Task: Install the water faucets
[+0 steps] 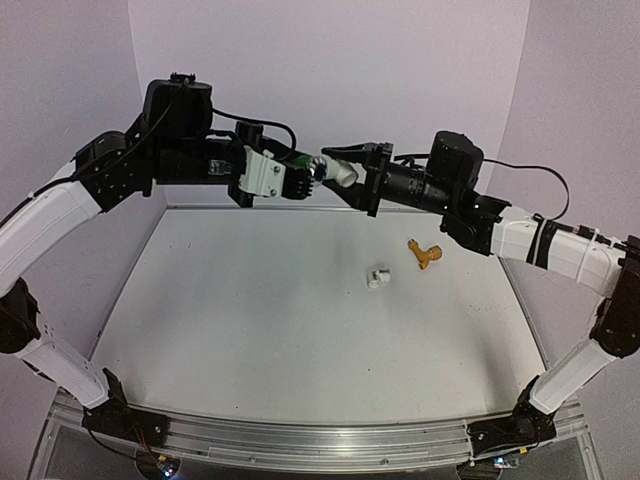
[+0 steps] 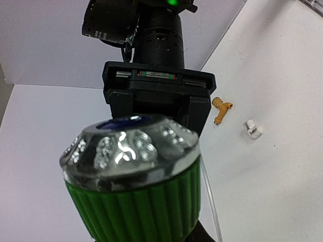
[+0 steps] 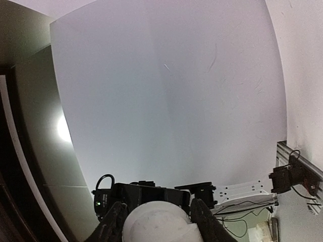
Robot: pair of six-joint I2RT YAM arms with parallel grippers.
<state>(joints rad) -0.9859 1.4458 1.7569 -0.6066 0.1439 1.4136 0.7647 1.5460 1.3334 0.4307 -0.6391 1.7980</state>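
Both arms are raised above the table and meet in mid-air. My left gripper (image 1: 298, 180) is shut on the green water faucet (image 2: 136, 201). Its ribbed green body and shiny clear knob top fill the left wrist view. My right gripper (image 1: 352, 173) is shut on a white pipe fitting (image 3: 156, 222), which sits between its dark fingers (image 3: 113, 224). From above, the fitting (image 1: 344, 173) sits right at the faucet's shiny end (image 1: 318, 172); whether they are joined I cannot tell. The yellow-gold water faucet (image 1: 427, 254) lies on the table at the right.
A second white pipe fitting (image 1: 379, 277) lies on the white table (image 1: 250, 330), just left of the yellow-gold faucet. Both also show in the left wrist view, the faucet (image 2: 221, 109) and the fitting (image 2: 253, 128). A metal rail (image 1: 320, 440) runs along the near edge.
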